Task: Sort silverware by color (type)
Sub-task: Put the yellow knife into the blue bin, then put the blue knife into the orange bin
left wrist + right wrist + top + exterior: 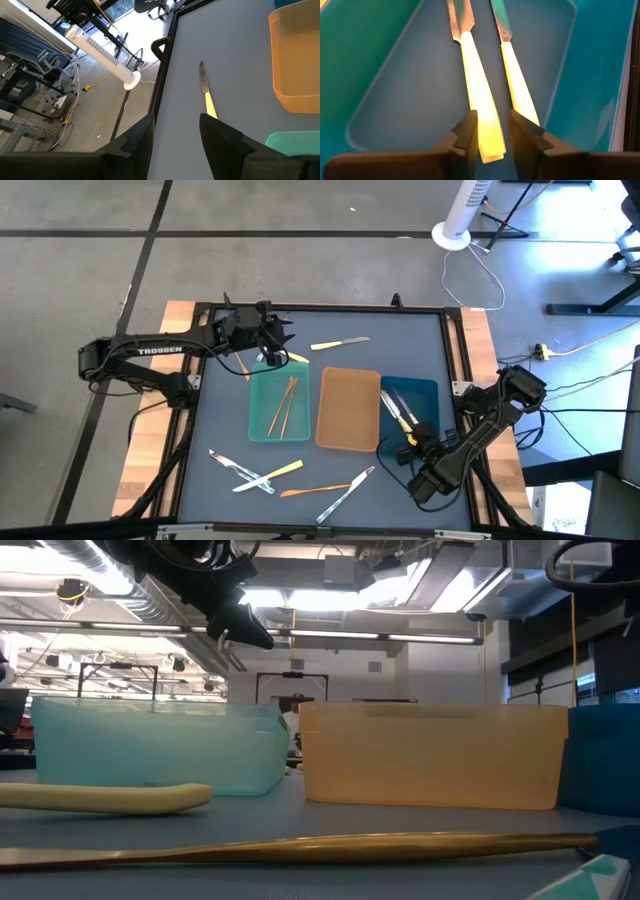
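Note:
The silverware lies scattered. Two gold pieces (284, 406) rest in the teal tray (262, 430). Three yellow-handled pieces (512, 75) lie in the dark-blue tray (428, 395). A yellow-handled knife (340, 342) lies flat on the far table. My right gripper (492, 137) hangs over the dark-blue tray's near end, slightly open, a finger on each side of one yellow handle's end (489, 145). My left gripper (177, 145) stands open above the table by the teal tray's far end, short of the knife (204, 87). My right gripper comes from above, slanting down, fingers along the handle. The handle's free end (490, 147) lies between them in the dark-blue tray. A thin gap shows beside one finger (522, 135). I cannot tell whether the other finger (467, 132) touches it.
The tan tray (348, 442) stands between the teal and dark-blue ones. Near the front edge lie silver pieces (232, 466), a yellow-handled one (282, 471), an orange-gold one (315, 489) and another silver one (352, 486). A raised frame (320, 308) borders the table.

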Action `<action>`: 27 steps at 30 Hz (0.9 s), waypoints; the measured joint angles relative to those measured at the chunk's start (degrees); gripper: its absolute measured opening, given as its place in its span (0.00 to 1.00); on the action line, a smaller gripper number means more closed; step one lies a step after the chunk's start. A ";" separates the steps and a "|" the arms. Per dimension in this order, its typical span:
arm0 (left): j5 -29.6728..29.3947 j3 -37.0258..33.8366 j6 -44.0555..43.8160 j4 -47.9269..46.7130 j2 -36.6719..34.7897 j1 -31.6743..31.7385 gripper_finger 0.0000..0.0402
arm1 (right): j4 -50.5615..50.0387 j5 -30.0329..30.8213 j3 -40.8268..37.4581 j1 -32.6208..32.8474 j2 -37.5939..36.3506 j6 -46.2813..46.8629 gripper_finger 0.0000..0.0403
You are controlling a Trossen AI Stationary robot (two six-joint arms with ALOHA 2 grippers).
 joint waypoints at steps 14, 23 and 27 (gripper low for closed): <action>-0.01 0.00 0.01 -0.01 0.00 0.00 0.38 | -0.02 0.04 -0.02 -0.01 0.00 0.00 0.30; -0.01 0.00 -2.51 0.01 0.00 0.02 0.38 | -0.25 0.07 -0.02 0.01 -0.04 0.02 0.30; 0.00 0.00 -4.05 0.02 0.00 0.00 0.38 | -1.73 0.07 0.85 -0.01 -0.07 0.51 0.30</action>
